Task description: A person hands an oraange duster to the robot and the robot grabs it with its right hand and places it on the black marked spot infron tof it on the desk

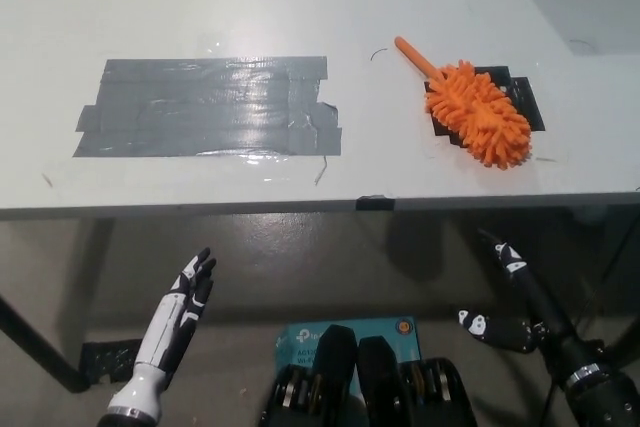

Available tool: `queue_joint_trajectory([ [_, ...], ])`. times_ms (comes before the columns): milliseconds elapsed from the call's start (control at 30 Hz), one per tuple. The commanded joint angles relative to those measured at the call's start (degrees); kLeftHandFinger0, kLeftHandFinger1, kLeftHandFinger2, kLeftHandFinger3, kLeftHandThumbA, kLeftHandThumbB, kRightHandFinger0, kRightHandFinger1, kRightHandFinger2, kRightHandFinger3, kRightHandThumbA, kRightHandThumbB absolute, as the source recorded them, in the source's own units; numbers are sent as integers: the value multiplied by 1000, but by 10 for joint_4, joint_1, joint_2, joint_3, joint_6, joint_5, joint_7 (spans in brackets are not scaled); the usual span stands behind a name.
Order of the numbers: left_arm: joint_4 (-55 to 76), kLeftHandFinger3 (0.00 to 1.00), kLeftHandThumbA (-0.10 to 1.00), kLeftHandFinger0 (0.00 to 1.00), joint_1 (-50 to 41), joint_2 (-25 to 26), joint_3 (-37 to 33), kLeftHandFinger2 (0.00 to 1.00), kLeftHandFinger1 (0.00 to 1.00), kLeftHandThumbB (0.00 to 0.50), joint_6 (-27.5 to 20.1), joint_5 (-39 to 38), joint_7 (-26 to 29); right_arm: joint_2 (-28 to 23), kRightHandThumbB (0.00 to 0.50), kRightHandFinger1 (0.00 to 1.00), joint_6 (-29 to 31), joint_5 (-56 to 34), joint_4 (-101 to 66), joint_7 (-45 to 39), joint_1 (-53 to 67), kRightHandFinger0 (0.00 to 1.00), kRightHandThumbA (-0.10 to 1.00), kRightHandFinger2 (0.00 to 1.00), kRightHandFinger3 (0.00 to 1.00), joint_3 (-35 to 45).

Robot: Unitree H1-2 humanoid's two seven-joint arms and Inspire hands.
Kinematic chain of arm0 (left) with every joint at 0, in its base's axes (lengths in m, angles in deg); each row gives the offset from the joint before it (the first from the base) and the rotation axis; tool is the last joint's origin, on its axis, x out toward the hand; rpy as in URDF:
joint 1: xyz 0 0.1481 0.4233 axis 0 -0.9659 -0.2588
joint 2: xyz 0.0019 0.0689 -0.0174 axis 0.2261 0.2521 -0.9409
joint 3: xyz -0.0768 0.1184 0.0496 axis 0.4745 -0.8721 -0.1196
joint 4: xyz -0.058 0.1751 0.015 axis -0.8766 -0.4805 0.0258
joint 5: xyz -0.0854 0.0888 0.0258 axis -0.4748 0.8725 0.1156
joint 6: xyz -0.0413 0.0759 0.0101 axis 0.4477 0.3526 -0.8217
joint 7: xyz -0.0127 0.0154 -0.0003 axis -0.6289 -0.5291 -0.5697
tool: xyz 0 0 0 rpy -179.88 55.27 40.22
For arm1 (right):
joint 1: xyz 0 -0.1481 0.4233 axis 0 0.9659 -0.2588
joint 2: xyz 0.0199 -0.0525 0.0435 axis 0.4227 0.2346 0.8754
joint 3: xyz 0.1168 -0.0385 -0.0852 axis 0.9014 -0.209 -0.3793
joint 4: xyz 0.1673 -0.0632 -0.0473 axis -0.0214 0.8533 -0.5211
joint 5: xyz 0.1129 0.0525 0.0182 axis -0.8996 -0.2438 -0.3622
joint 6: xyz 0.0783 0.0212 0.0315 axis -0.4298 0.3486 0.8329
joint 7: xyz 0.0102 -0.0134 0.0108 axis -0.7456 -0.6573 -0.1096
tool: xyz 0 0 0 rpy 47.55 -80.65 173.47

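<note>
The orange duster (476, 112) lies on the white desk (300, 7) at the right, its fluffy head covering most of the black marked spot (520, 97); its thin orange handle points up and to the left. My black right hand (515, 302) hangs below the desk's front edge at the lower right, open and holding nothing, well apart from the duster. My white left hand (180, 312) rests open below the desk at the lower left.
A large patch of grey tape (210, 107) covers the desk's left middle. A small black tape piece (375, 203) sits on the front edge. A teal box (345, 332) lies on the floor below.
</note>
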Motion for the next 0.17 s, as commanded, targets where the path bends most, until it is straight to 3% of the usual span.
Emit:
queue_joint_trajectory([
  [0,14,1000,983,965,1,6,-2,1000,1000,97,-28,5,13,-7,176,1000,15,-13,-17,-20,-7,1000,760,1000,1000,-2],
  [133,15,1000,970,956,0,5,-1,1000,1000,78,-28,4,14,-11,171,1000,5,-13,-21,-28,-7,1000,763,1000,1000,-5],
])
